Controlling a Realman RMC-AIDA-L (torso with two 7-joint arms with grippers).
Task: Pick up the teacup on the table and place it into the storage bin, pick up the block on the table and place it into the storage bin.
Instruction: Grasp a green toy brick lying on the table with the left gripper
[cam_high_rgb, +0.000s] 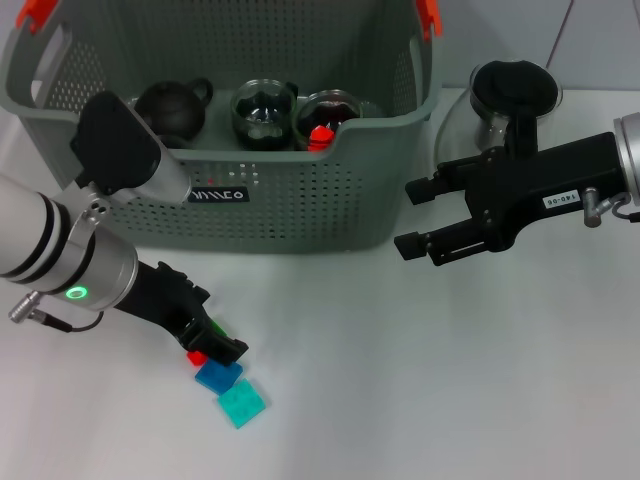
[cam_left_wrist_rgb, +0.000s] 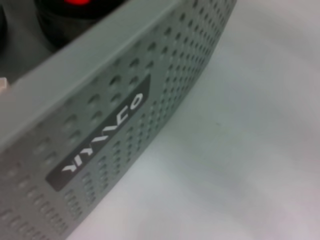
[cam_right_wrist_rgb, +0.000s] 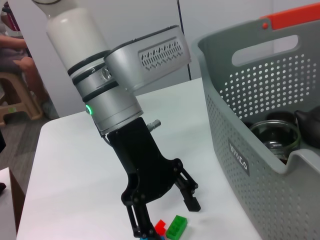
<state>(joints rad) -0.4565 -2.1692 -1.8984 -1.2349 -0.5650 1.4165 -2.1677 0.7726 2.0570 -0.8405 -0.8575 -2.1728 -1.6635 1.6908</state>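
Grey-green perforated storage bin (cam_high_rgb: 300, 190) sits far-centre on the white table (cam_high_rgb: 450, 380); dark teapot (cam_high_rgb: 172, 108) and two glass cups (cam_high_rgb: 265, 112) inside it. Glass teapot with black lid (cam_high_rgb: 505, 95) just right of bin. My left gripper (cam_high_rgb: 215, 345) near-left, over small plastic blocks (cam_high_rgb: 230, 390). My right gripper (cam_high_rgb: 425, 215) right of bin.

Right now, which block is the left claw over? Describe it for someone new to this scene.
Start at the storage bin, then go down the table to the left claw. Of the blocks clustered beneath it, it is the green block between its open fingers, beside a smaller red block.
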